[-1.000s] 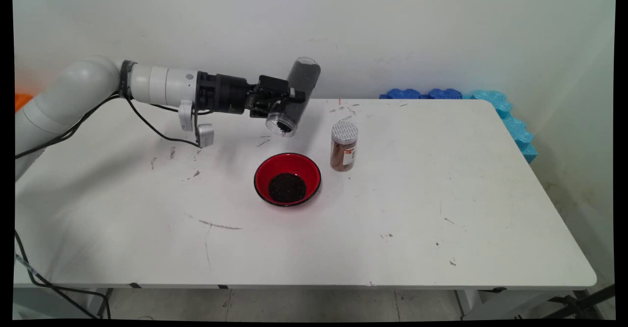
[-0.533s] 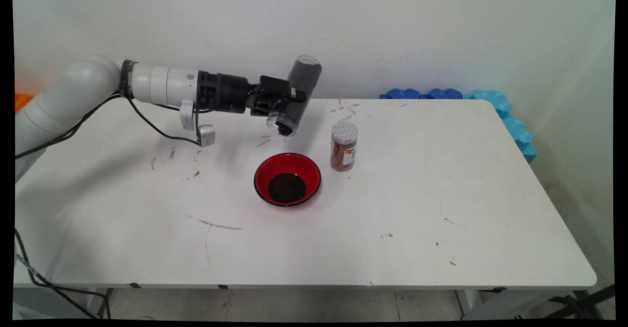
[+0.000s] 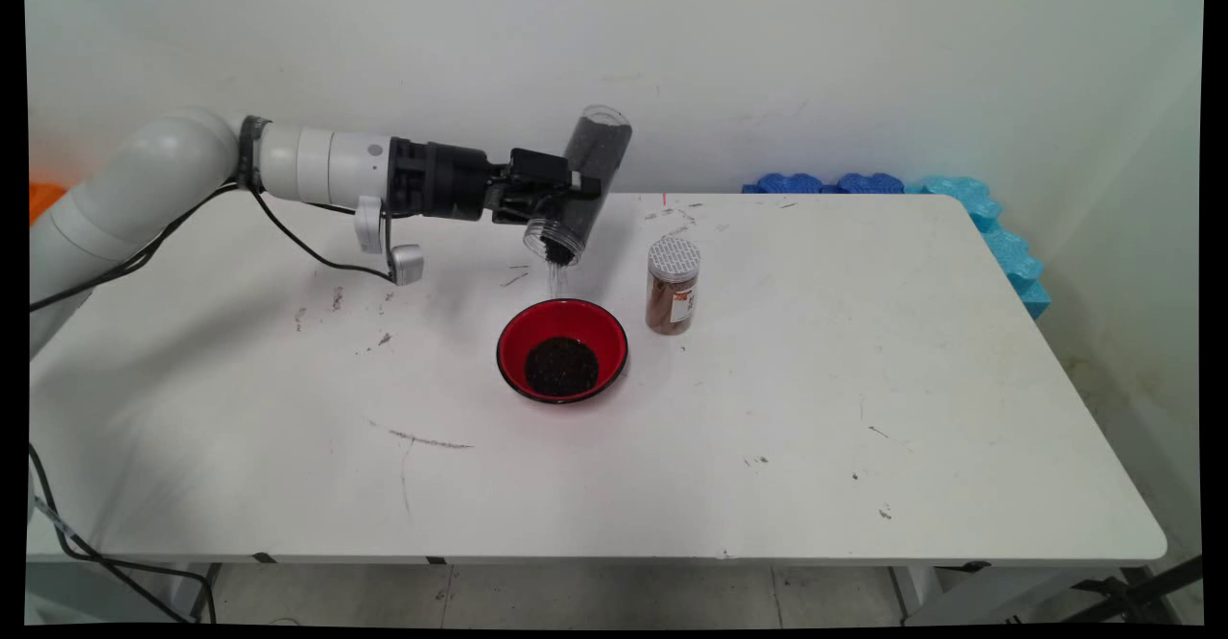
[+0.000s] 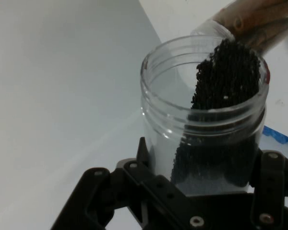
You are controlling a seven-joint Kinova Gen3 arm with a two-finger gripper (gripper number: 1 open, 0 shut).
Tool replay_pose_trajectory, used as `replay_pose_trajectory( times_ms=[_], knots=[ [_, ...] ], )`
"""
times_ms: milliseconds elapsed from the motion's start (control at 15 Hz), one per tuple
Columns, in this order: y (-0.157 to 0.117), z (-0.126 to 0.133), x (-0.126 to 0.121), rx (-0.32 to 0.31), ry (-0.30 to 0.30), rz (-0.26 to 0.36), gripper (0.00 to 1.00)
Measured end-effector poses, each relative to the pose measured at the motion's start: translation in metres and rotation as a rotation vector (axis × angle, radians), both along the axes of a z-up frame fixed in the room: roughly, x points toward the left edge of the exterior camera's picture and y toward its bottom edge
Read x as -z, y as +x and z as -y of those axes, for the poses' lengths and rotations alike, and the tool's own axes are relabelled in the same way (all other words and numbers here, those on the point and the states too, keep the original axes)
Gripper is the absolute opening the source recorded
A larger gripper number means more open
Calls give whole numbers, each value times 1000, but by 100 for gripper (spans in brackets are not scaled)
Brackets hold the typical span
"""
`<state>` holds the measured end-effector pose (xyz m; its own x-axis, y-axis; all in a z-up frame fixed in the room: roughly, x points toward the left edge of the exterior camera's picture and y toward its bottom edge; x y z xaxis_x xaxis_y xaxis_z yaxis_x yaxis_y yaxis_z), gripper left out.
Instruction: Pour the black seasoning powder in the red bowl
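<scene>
A brown spice jar stands upright beside a red bowl on a white table.

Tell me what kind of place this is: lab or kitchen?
Probably a robot lab, not a kitchen. A bare white table against a plain wall, blue foam at its far edge, cables hanging from the arm. The gripper holds a tilted clear jar of black grains above a red bowl.
</scene>
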<state>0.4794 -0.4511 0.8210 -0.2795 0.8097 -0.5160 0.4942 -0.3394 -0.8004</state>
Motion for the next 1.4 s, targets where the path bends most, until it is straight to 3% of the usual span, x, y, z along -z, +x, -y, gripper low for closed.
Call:
replay_pose_trajectory(
  times_ms=[1400],
  knots=[
    [-6,-1,0,19,-32,16,0]
  ],
)
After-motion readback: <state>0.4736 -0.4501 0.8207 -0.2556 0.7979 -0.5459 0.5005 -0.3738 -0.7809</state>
